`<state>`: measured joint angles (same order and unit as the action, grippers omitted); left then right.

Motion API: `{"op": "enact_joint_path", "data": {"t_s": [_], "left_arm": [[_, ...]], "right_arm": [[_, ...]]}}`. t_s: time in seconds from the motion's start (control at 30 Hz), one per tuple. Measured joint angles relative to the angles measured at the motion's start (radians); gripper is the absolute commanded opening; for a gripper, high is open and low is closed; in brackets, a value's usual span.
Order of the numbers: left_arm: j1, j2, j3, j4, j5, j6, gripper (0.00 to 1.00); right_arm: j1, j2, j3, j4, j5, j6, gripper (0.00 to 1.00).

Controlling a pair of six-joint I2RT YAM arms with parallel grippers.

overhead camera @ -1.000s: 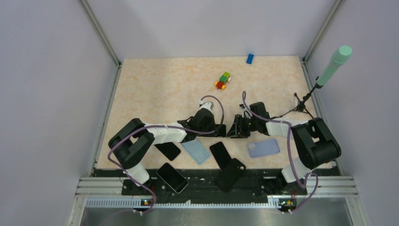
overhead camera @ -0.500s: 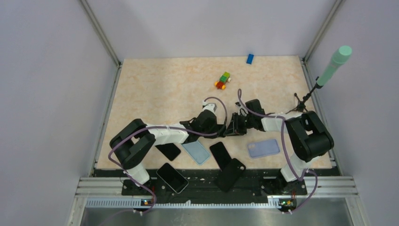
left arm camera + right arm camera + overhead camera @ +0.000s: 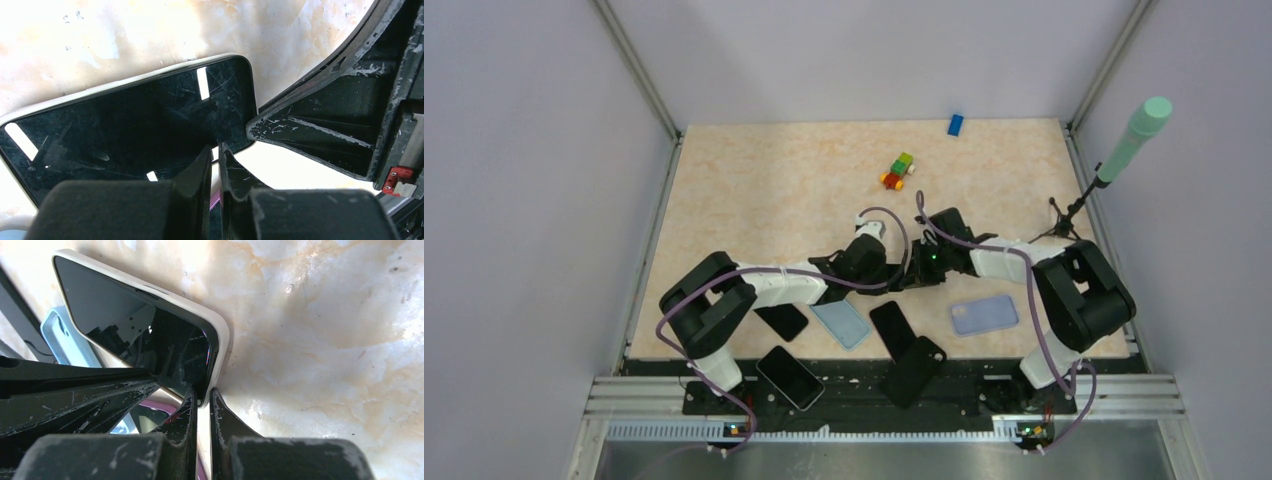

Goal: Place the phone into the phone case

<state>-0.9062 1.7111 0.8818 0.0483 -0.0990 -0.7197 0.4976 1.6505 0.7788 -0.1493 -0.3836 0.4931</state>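
Left pincer (image 3: 215, 150) pinches the phone (image 3: 125, 120) while right pincer (image 3: 202, 394), pressed together, meets its corner, indistinct from above.

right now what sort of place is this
Probably a robot lab test cell: a walled table edged with metal rails, two arms bolted at its near edge, and phones, cases and toy blocks laid out as props.

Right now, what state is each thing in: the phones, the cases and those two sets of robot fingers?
phone, screen dark and scratched, gripped at two places.
left fingers, closed on the phone's edge.
right fingers, closed on the phone's corner.
light blue case, empty, flat on the table.
lilac case, flat on the table.
black phone, screen dark, lying flat.
black case, partly over the table's near edge.
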Motion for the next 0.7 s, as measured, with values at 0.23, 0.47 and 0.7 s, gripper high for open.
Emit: {"op": "enact_joint_path", "data": {"t_s": [0.23,0.47,0.7], "left_arm": [[-0.002,0.000,0.016,-0.032,-0.024,0.000,0.11],[0.005,0.015,0.062,-0.094,-0.053,0.012,0.11],[0.012,0.042,0.119,-0.154,-0.088,0.043,0.11]], "right_arm": [[0.024,-0.034,0.006,-0.023,0.060,-0.003,0.10],[-0.013,-0.039,-0.027,0.064,0.002,0.000,0.44],[-0.121,-0.023,-0.045,0.140,-0.094,0.000,0.43]]}}
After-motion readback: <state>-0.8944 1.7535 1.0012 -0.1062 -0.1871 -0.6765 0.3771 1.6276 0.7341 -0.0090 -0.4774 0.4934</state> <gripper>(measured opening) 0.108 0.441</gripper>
